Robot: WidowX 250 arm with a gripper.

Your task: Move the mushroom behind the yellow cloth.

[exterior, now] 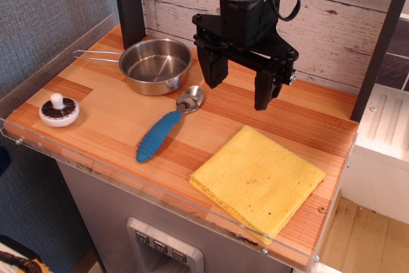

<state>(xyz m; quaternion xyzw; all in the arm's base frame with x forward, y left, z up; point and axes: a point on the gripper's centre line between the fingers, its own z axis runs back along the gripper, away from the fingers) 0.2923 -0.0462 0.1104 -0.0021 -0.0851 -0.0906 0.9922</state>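
My gripper (239, 84) hangs empty, jaws apart. The mushroom (59, 111) sits far left, the yellow cloth (259, 180) below me.

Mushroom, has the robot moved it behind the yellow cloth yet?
Nothing looks done yet. The mushroom sits at the table's far left, far from the yellow cloth. The gripper hangs open and empty above the table. Left: reach the mushroom, grab it, and set it behind the cloth.
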